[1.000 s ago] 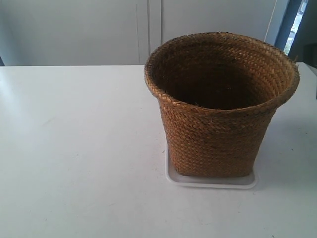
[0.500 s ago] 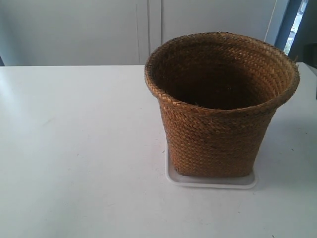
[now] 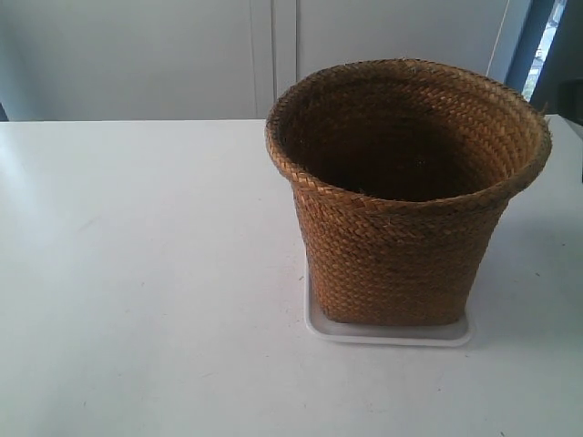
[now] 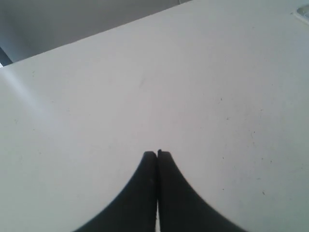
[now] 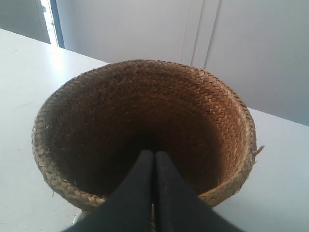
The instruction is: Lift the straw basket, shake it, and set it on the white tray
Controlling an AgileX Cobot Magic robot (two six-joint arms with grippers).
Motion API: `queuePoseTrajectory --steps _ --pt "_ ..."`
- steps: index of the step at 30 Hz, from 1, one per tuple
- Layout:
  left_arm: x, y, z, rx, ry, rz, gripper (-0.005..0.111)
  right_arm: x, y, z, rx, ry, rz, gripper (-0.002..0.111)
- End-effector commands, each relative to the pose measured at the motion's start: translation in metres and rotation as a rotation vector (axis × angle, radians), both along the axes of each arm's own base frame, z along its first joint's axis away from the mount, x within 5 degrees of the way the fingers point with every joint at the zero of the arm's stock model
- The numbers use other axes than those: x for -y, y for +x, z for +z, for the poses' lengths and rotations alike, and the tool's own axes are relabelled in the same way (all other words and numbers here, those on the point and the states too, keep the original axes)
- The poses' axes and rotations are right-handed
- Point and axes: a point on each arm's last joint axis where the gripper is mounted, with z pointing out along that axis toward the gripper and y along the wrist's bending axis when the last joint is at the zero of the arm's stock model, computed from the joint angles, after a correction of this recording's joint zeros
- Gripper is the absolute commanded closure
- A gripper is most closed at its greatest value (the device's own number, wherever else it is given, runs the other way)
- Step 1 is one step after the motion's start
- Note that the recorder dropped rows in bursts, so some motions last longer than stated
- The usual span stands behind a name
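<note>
The straw basket stands upright with its squarish base on the white tray, whose rim shows along the front and at both lower corners. A dark part of my right arm appears at the right edge of the exterior view. In the right wrist view the basket opens wide and dark inside. My right gripper is shut with nothing between its fingers; it hangs in front of the near rim, and I cannot tell whether it touches it. A sliver of the tray shows under the rim. My left gripper is shut and empty over bare table.
The white table stretches wide beside the basket in the exterior view. Pale cabinet doors stand behind the table's far edge. A small pale edge shows at the corner of the left wrist view.
</note>
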Motion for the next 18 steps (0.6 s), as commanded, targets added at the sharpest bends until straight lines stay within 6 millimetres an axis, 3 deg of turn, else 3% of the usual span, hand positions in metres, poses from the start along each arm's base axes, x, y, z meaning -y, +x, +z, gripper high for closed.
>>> queuePoseTrajectory --steps 1,5,18 --pt "-0.002 0.001 -0.016 -0.028 -0.066 0.058 0.107 0.000 0.000 -0.001 0.006 -0.002 -0.001 0.108" --pt "-0.003 0.001 -0.031 -0.072 -0.130 0.119 0.107 0.000 0.000 -0.001 0.008 -0.001 -0.001 0.108" --pt "-0.003 0.002 -0.031 -0.068 -0.130 0.121 0.107 0.000 0.000 -0.001 0.006 -0.002 -0.001 0.108"
